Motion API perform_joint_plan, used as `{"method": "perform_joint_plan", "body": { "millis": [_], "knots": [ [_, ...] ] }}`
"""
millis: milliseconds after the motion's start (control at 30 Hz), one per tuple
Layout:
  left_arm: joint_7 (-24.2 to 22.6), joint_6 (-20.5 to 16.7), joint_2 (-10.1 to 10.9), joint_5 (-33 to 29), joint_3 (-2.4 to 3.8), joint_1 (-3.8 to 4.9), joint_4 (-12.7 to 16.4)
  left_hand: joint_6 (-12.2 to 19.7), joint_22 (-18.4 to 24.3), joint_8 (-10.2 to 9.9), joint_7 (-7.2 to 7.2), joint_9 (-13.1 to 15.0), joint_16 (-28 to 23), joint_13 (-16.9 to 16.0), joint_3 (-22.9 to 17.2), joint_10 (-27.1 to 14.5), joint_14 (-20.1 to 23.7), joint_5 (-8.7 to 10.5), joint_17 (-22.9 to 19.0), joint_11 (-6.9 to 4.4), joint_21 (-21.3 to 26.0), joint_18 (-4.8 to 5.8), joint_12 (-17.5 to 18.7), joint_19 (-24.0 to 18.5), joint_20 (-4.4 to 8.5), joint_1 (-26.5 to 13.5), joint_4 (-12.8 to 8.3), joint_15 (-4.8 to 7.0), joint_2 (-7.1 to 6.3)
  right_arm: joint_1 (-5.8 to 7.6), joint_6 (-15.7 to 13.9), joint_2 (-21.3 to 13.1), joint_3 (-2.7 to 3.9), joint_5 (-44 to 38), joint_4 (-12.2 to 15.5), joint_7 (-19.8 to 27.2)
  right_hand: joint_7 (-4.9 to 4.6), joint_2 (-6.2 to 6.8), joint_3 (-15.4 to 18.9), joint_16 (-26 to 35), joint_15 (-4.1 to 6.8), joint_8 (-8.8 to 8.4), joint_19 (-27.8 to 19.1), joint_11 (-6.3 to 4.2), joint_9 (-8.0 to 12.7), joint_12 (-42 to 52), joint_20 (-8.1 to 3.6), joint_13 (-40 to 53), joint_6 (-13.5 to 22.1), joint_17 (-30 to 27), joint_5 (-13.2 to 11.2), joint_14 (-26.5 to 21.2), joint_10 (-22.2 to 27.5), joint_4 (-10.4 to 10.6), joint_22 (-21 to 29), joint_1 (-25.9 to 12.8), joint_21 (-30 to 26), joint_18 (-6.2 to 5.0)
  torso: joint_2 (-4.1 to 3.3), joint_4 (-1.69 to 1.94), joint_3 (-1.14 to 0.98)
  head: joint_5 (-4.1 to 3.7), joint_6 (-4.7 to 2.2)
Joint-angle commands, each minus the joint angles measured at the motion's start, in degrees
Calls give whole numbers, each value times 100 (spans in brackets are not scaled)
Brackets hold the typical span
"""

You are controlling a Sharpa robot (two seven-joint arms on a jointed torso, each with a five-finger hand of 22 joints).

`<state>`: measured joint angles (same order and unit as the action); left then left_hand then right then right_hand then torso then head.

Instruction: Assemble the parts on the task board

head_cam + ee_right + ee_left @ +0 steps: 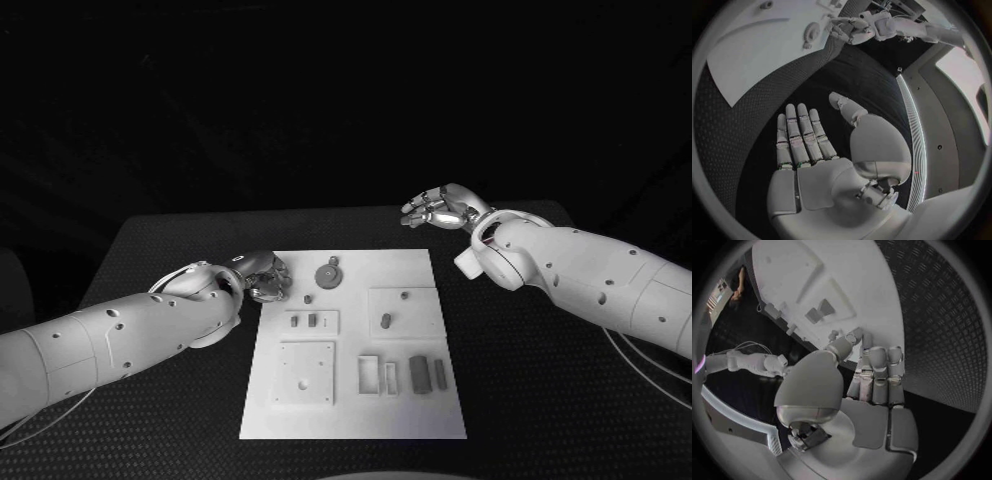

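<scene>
The left hand [264, 277] hovers empty at the task board's [356, 415] left edge, fingers loosely curled. The right hand [441, 208] hangs open-fingered beyond its far right corner. Roughly eight grey parts [420, 372] lie on the board.

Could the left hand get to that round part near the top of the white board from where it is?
Probably yes. The left hand sits at the task board's left edge, empty, with only bare board between it and the round part.

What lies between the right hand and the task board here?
Only bare black table. The head view shows the right hand open beyond the task board's far right corner, and the right wrist view shows dark mat between them.
</scene>
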<state>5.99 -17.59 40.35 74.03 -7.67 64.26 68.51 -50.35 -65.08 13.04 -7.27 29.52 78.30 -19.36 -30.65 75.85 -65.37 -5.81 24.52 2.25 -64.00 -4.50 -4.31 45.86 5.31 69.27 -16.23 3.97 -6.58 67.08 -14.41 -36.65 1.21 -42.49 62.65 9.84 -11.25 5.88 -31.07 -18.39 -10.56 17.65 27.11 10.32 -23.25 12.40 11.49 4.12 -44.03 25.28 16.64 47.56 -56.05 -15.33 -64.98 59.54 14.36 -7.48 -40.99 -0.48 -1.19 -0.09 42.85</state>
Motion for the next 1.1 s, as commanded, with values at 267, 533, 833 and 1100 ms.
{"method": "perform_joint_plan", "body": {
  "millis": [267,533,833,1100],
  "knots": [
    [-641,-494,176,-3729,51,199,-188,-155,57,205,-148,44,-342,9,-60,-205,257,-98,-172,107,229,84,34,-183,324,-266,84,-90,65,-6,631,-309,1,-2108,271,-119,55,20,-294,-389,295,198,762,-238,-101,276,-28,72,-411,294,-266,620,-585,-107,29,332,32,-234,3,1,-10,-91,-107],
    [-1273,-195,388,-5238,50,410,34,-31,289,335,-133,30,-1357,-26,27,-260,697,-52,-627,198,810,274,30,-616,188,-698,155,-219,37,-115,758,-574,-12,-3744,751,-461,119,130,-331,-714,601,226,1511,-394,-172,335,-38,140,-571,695,-368,1208,-937,-101,66,317,155,-514,8,-11,-9,-110,-159],
    [-1541,-42,535,-5880,50,539,357,67,361,437,-142,-3,-1886,-6,334,-429,783,-155,-781,277,1064,311,46,-702,113,-1043,127,-323,51,-251,449,-601,-235,-5173,1120,-921,175,402,-553,-804,796,198,1990,-430,-220,144,-23,200,-639,996,-705,1620,-1125,-19,38,417,258,-712,45,-7,-8,-56,-154],
    [-1615,-44,492,-6035,49,543,451,80,373,464,-156,-14,-2018,2,344,-458,773,-153,-810,291,1114,302,41,-697,86,-1054,115,-349,66,-285,306,-520,-421,-5804,1236,-1188,241,747,-1037,-732,877,145,2183,-375,-236,-162,-44,239,-645,1179,-1210,1844,-1118,210,-21,593,295,-752,86,6,20,-5,-113]
  ]
}}
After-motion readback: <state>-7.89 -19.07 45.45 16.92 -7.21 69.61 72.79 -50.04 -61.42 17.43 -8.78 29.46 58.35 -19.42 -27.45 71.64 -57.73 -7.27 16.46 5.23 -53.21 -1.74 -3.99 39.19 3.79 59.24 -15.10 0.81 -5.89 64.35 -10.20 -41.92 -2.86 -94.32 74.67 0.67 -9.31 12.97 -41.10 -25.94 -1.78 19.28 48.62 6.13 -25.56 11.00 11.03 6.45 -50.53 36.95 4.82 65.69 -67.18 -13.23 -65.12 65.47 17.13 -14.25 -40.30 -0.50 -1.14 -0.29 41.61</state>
